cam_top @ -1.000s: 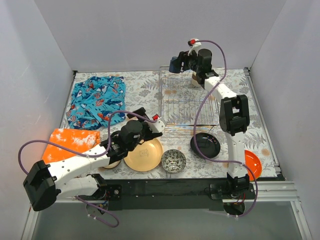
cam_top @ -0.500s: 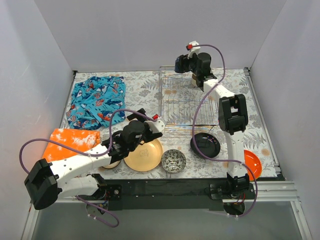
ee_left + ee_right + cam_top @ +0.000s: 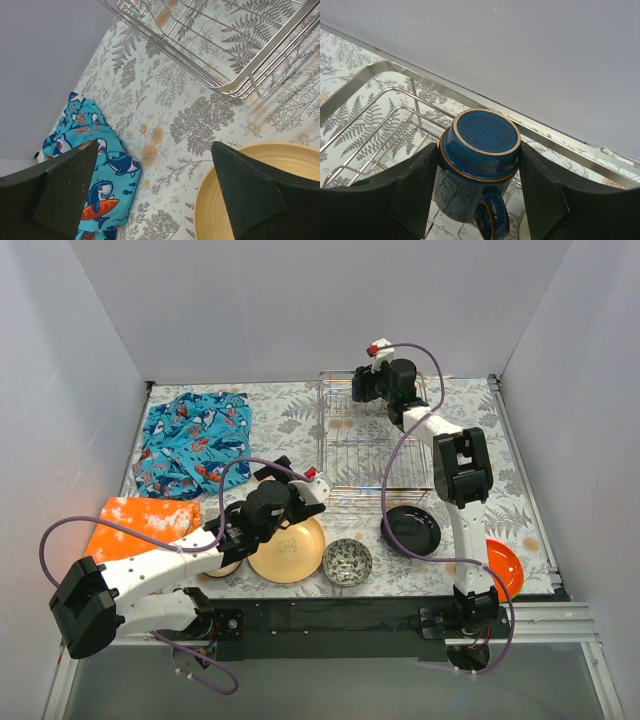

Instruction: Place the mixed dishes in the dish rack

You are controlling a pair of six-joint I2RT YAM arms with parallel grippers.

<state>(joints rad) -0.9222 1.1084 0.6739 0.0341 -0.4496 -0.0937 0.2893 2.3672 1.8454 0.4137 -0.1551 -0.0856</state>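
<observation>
My right gripper (image 3: 361, 386) is shut on the dark blue mug (image 3: 478, 162). It holds the mug bottom up, handle toward the camera, over the far end of the silver wire dish rack (image 3: 377, 452). My left gripper (image 3: 303, 491) is open and empty above the far rim of the tan-yellow plate (image 3: 288, 551), which also shows in the left wrist view (image 3: 220, 200). The grey patterned bowl (image 3: 347, 562), black plate (image 3: 411, 531) and orange plate (image 3: 503, 568) lie on the table in front of the rack. The brown bowl and beige cup are hidden.
A blue shark-print cloth (image 3: 195, 440) lies at the far left and an orange cloth (image 3: 140, 525) at the near left. The rack's near corner (image 3: 235, 82) is just beyond my left gripper. Grey walls enclose the table.
My right gripper has lowered the mug toward the rack's far end. The left arm has barely moved.
</observation>
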